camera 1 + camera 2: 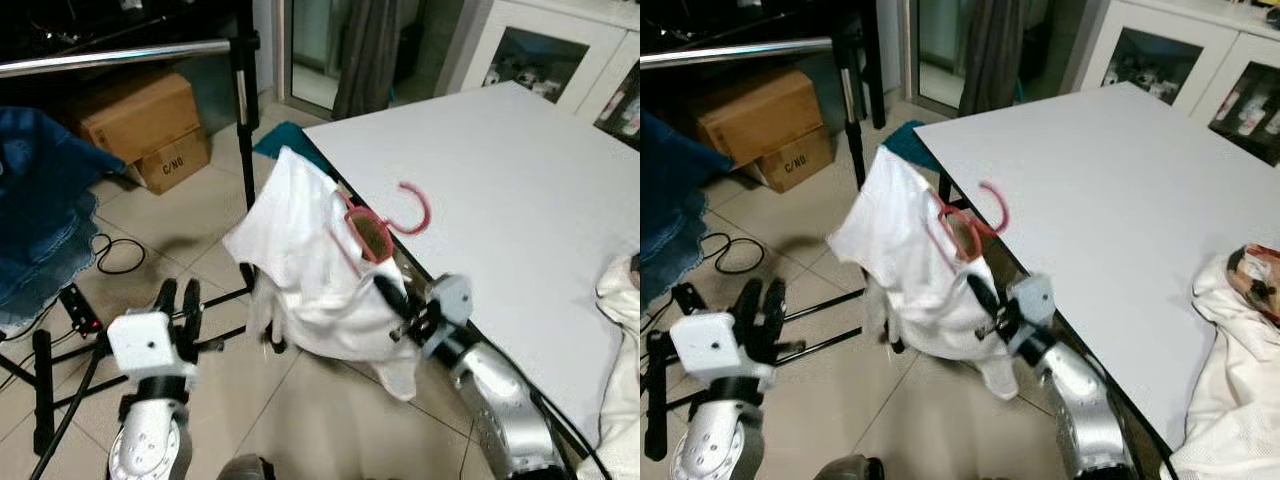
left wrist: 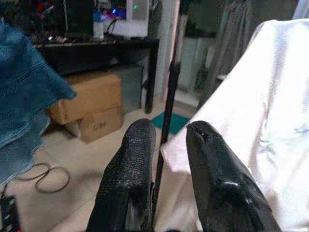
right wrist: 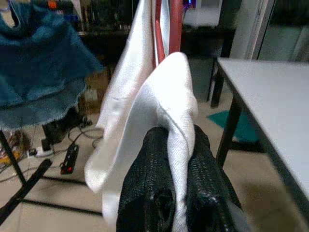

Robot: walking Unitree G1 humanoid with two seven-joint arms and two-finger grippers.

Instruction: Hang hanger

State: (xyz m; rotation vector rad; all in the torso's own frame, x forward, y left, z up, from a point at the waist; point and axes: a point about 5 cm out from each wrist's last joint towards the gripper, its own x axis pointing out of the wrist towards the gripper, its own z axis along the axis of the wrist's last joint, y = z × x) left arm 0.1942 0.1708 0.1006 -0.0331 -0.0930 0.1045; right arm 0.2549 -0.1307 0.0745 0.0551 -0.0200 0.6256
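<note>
Plainly, the right gripper (image 1: 392, 296) is clamped on the white garment (image 1: 310, 270) draped over the red hanger (image 1: 385, 228), held beside the table edge (image 1: 520, 200). Only cloth is pinched, so the hanger could slip out. The left gripper (image 1: 178, 300), slightly parted, holds nothing. The rail (image 1: 110, 57) lies well apart, its upright pole (image 1: 243, 110) between.

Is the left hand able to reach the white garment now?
Probably yes. The left hand is open, beside the white garment held by the right hand, with nothing between them.
</note>
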